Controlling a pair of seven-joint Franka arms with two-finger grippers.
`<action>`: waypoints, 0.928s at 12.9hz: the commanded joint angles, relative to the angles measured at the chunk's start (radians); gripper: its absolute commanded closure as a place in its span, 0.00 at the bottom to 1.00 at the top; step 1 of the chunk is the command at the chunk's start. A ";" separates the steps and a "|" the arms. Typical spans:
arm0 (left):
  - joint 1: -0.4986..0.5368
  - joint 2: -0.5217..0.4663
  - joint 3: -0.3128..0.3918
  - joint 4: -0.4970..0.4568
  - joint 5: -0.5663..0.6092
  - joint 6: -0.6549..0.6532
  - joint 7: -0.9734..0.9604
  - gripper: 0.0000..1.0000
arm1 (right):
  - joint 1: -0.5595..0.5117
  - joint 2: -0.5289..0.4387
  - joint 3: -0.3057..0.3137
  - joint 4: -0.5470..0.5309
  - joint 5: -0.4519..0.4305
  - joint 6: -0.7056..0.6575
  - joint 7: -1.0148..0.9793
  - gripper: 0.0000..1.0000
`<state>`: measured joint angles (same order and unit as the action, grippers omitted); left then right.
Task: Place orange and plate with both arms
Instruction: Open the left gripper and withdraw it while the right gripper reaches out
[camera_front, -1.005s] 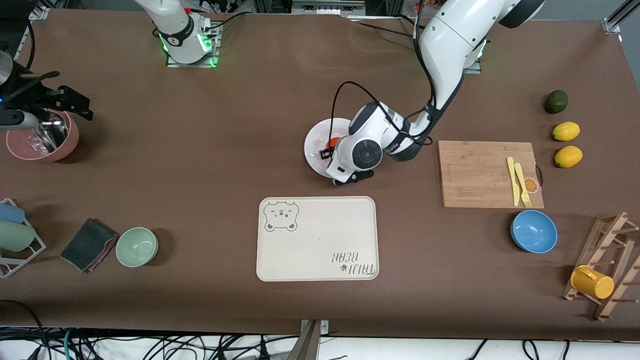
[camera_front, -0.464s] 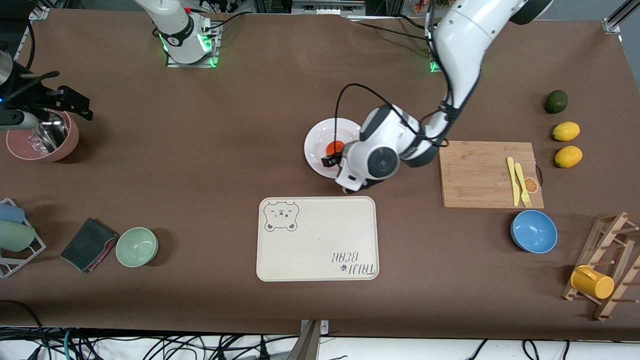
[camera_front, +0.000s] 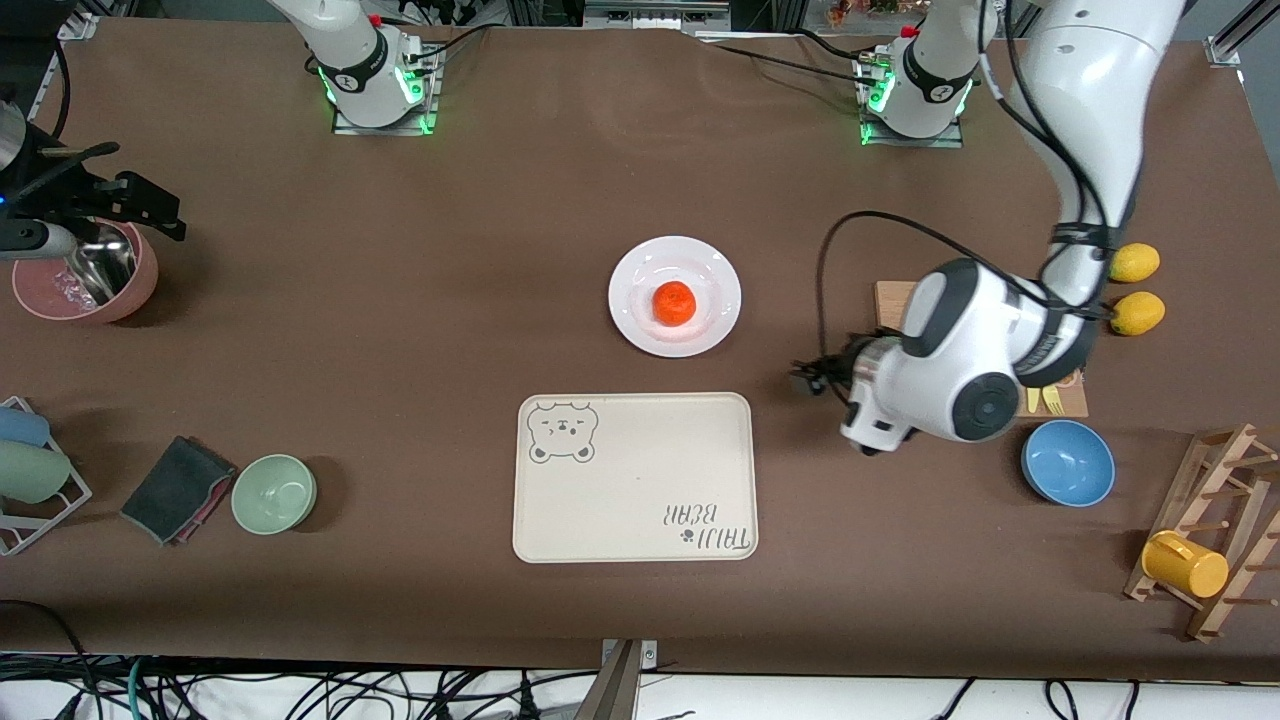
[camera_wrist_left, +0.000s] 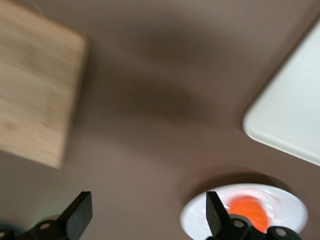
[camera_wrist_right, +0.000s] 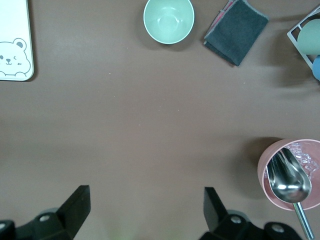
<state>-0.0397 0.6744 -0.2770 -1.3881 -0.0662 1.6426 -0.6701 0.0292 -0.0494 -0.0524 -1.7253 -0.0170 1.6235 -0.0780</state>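
Note:
The orange (camera_front: 673, 301) lies in the middle of the white plate (camera_front: 628, 300), mid-table, with nothing touching either. My left gripper (camera_front: 878, 446) hangs in the air over bare table beside the cutting board, well apart from the plate toward the left arm's end. The left wrist view shows its fingers (camera_wrist_left: 81, 207) spread open with nothing between them, and the plate (camera_wrist_left: 295, 212) and the orange (camera_wrist_left: 247, 209) lie off by one fingertip. My right gripper (camera_wrist_right: 147, 202) waits open over bare table next to the pink bowl.
A cream bear tray (camera_front: 635, 480) lies nearer the camera than the plate. The cutting board (camera_front: 893, 300), a blue bowl (camera_front: 1068, 462), two lemons (camera_front: 1133, 262) and a mug rack (camera_front: 1215, 530) fill the left arm's end. A pink bowl with a scoop (camera_front: 85, 275), a green bowl (camera_front: 274, 493) and a cloth (camera_front: 178, 489) sit at the right arm's end.
My left gripper opened over the plate, left the orange on it, and swung away toward the cutting board. The right arm has not moved.

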 joint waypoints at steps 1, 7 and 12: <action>0.078 -0.009 -0.008 0.003 0.083 -0.017 0.177 0.00 | 0.009 -0.003 0.006 0.009 0.002 -0.014 0.006 0.00; 0.285 -0.114 -0.013 0.075 0.080 -0.036 0.477 0.00 | 0.205 0.088 0.013 0.009 0.034 -0.103 0.036 0.00; 0.299 -0.245 -0.005 0.063 0.085 -0.105 0.495 0.00 | 0.224 0.264 0.013 -0.005 0.345 -0.034 0.087 0.00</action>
<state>0.2598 0.4745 -0.2776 -1.2968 -0.0029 1.5553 -0.1907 0.2596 0.1481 -0.0334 -1.7385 0.2535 1.5658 0.0037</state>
